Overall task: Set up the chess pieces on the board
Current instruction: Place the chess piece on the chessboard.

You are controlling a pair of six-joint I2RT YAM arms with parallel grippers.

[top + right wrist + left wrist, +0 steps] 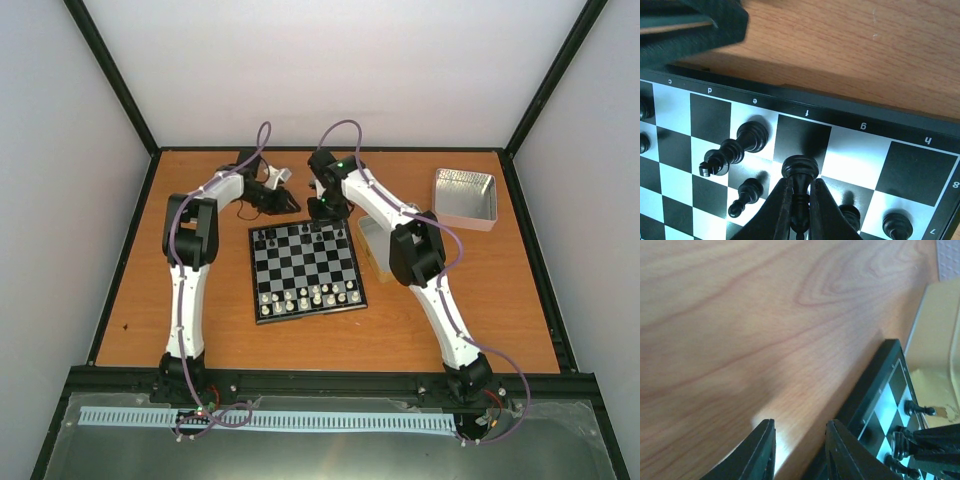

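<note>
One black chess piece (800, 169) is pinched in the right claw (800, 194) over the board (917, 172); the left claw (799, 429) hangs spread above the bench (740, 315).

The left gripper (799, 435) holds its fingers apart, nothing between them, above the wooden table (740, 315). Just beside it lies the board (879, 392), carrying chess pieces (918, 410).

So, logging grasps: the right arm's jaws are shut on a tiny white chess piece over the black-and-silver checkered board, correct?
No, the right wrist view shows that tiny chess piece is black, not white; the right jaws are shut on it over the checkered board.
</note>
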